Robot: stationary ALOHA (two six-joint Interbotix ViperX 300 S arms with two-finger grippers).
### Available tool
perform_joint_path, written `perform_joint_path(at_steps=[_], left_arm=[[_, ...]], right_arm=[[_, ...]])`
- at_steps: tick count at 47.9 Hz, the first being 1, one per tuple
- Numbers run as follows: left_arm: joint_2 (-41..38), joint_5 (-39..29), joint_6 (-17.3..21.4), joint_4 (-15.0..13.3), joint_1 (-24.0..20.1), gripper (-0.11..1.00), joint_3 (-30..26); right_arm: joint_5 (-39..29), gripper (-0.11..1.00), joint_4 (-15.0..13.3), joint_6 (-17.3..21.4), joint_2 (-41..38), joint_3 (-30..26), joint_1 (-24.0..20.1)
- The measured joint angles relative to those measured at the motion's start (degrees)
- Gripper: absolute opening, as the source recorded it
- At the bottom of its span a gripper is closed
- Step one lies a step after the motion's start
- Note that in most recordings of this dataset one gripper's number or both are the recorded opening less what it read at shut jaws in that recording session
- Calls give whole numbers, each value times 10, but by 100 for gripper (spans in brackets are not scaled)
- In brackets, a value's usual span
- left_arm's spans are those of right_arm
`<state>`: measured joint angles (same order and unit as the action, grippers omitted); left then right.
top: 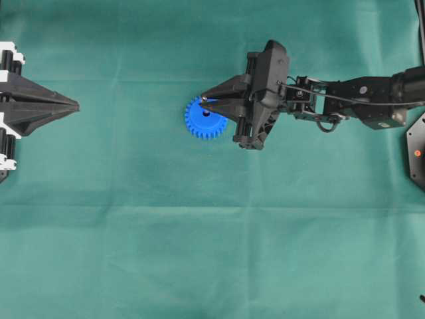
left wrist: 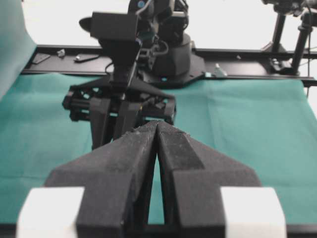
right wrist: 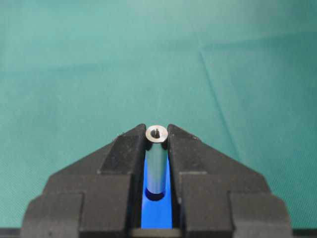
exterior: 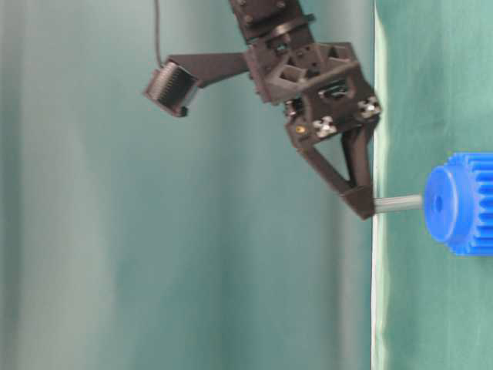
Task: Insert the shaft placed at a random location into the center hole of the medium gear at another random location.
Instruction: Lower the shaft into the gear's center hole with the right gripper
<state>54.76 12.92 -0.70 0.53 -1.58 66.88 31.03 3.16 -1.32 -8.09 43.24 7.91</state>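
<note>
The shaft (right wrist: 156,163) is clamped upright in the right tool (top: 204,101), its lower end at the medium gear (top: 204,119) hub; open green desk (top: 199,252) surrounds. The left tool (top: 74,105) is closed together, well apart.

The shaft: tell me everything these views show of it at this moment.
The shaft is a short, thin, silvery-grey metal pin with a shiny round end face that has a small dark mark at its middle. It is clamped near one end between the fingertips of the right end effector. Its free end points at the center hole in the hub of the blue medium gear, reaching the hub face; how far it has gone in cannot be told.
</note>
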Motion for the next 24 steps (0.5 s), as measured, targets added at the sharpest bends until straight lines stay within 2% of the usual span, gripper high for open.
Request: perform_joint_path(at_steps=[24], left_arm=[[0,0,0,1,0,0,1]], right_arm=[[8,14,2,-1,-36,-5,0]])
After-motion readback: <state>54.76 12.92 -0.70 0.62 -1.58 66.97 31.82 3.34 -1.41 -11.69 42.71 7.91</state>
